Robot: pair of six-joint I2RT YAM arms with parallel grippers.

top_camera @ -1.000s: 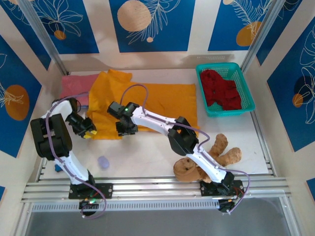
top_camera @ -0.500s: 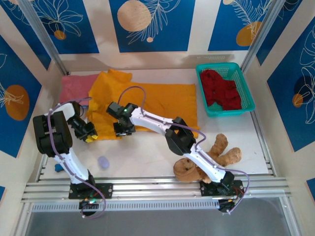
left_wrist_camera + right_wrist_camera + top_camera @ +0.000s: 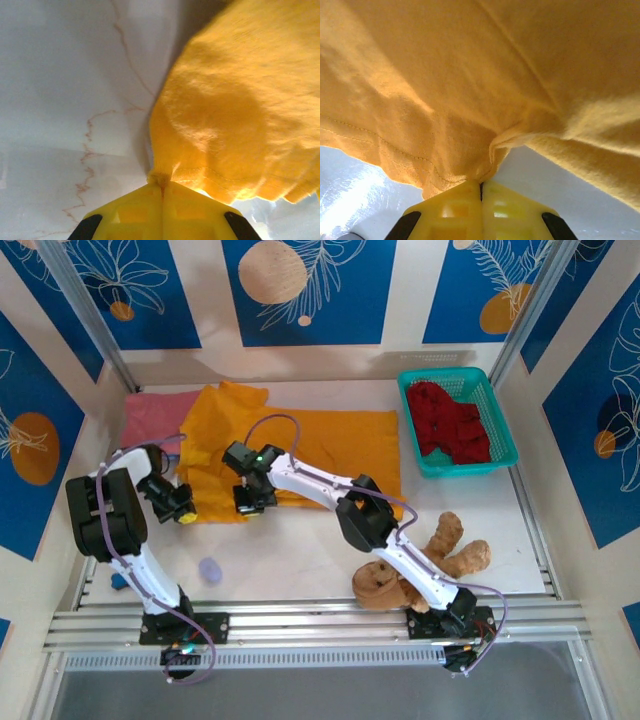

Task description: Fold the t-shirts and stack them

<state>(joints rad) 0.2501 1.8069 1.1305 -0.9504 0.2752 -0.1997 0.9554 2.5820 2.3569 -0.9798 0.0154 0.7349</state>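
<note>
The mustard-orange t-shirt [image 3: 330, 440] lies spread across the back middle of the table. My left gripper [image 3: 186, 514] is shut on its near left corner, and in the left wrist view the cloth [image 3: 235, 110] bunches into the closed yellow fingertips [image 3: 162, 186]. My right gripper [image 3: 247, 507] is shut on the near hem a little further right, with a fold of the shirt [image 3: 470, 90] pinched where its fingertips [image 3: 481, 185] meet. A salmon-pink t-shirt [image 3: 150, 418] lies at the back left, partly under the orange one. A dark red t-shirt [image 3: 455, 428] is crumpled in the basket.
The teal mesh basket [image 3: 505, 435] stands at the back right. A brown teddy bear [image 3: 445, 548] lies beside the right arm's base. A small pale-blue object [image 3: 209, 569] rests on the white table [image 3: 300, 560] near the left arm.
Both grippers have closed on the near hem of the orange shirt. The left gripper has shifted slightly toward the corner, and the right one has barely moved.
</note>
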